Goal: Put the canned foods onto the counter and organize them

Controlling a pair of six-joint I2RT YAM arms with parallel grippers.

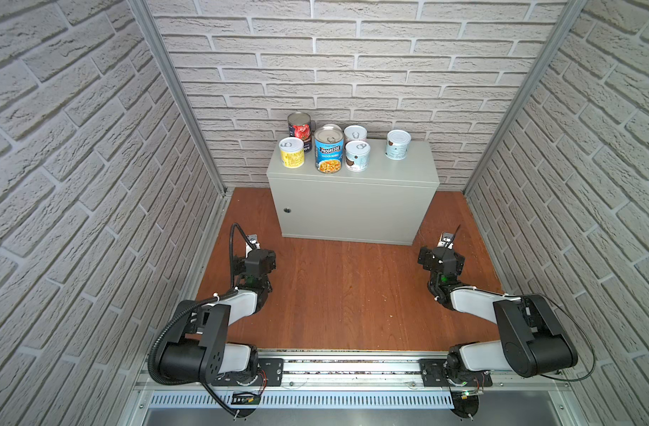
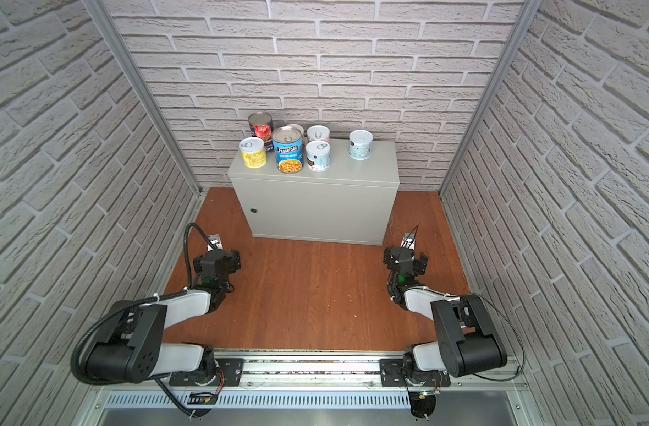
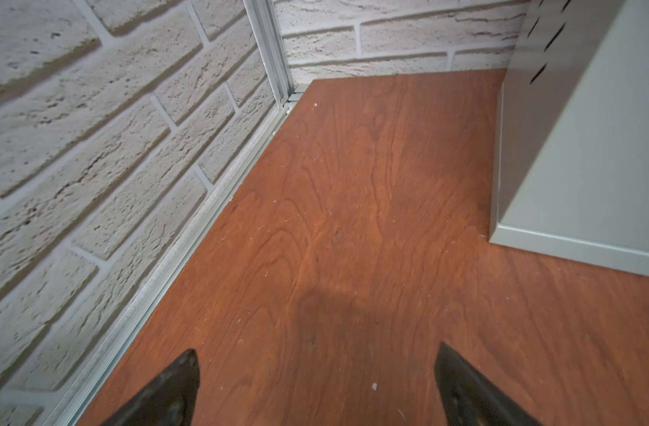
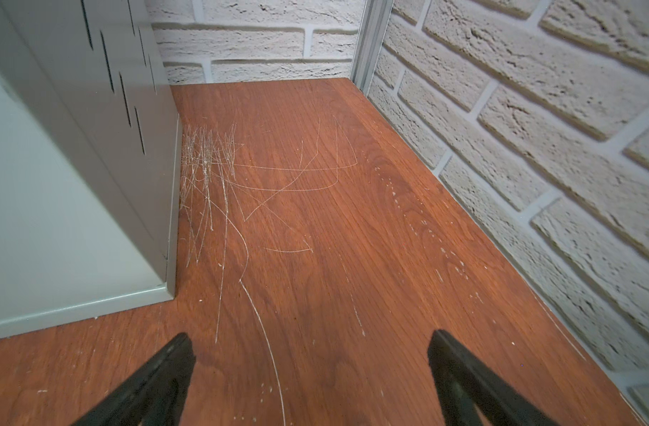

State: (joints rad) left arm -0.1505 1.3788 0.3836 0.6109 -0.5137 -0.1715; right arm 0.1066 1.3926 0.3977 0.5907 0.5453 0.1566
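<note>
Metal cans (image 1: 328,155) atop counter (image 1: 389,173), far from fingers (image 3: 168,394)

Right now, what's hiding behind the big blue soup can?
Behind the blue soup can, only the silvery rim of another can peeks out. Its label is covered by the soup can.
</note>
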